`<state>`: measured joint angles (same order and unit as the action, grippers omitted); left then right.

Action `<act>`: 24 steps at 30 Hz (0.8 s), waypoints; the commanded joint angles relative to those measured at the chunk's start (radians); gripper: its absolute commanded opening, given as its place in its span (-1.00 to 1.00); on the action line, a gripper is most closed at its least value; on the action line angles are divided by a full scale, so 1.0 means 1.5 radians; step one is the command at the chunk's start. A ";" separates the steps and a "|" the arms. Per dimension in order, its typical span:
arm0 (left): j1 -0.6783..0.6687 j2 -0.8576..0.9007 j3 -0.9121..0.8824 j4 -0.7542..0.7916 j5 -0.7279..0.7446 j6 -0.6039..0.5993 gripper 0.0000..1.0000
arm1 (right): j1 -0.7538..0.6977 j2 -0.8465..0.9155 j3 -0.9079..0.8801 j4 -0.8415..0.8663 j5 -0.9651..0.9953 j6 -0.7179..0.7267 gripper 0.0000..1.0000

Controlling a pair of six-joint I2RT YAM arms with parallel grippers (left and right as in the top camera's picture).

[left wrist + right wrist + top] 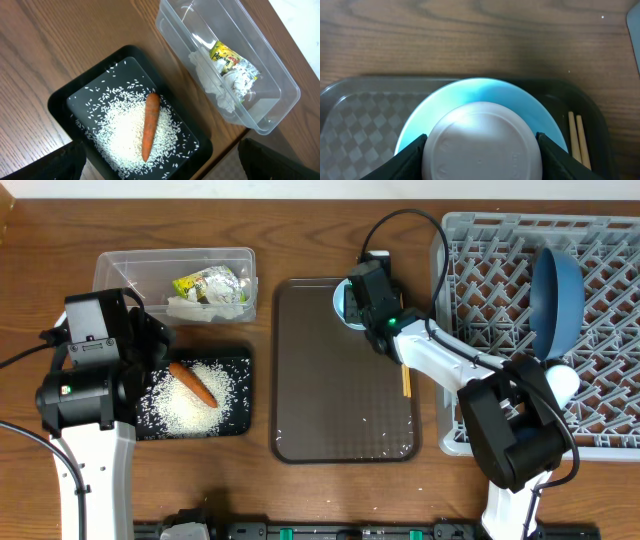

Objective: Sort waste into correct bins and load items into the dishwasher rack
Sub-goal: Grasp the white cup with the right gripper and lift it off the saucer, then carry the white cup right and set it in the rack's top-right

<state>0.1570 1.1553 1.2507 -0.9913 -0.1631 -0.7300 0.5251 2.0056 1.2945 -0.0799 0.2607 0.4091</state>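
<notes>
Here, the fingers of the right gripper are set apart on either side of an upside-down white cup, right against its wall; whether it is clamped cannot be told. The cup is seated in the small light-blue bowl on the brown serving tray, with the wooden chopsticks just beside. The left gripper is held with fingers spread wide above the black tray, where the carrot is laid on rice grains. Tissue and wrapper are kept in the clear tub. The dark-blue bowl is stood in the dishwasher rack.
</notes>
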 commanded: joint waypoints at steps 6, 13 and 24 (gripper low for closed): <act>0.004 0.001 0.002 -0.002 -0.001 -0.001 0.99 | -0.007 -0.014 0.130 -0.114 0.003 0.000 -0.14; 0.004 0.001 0.002 -0.002 -0.001 -0.001 0.99 | -0.031 -0.063 0.254 -0.210 0.005 -0.004 -0.13; 0.004 0.001 0.002 -0.002 -0.001 -0.001 0.99 | -0.241 -0.186 0.382 -0.339 0.018 -0.044 -0.14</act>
<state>0.1570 1.1553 1.2507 -0.9913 -0.1631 -0.7296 0.2466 1.7924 1.8259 -0.5709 0.2657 0.3805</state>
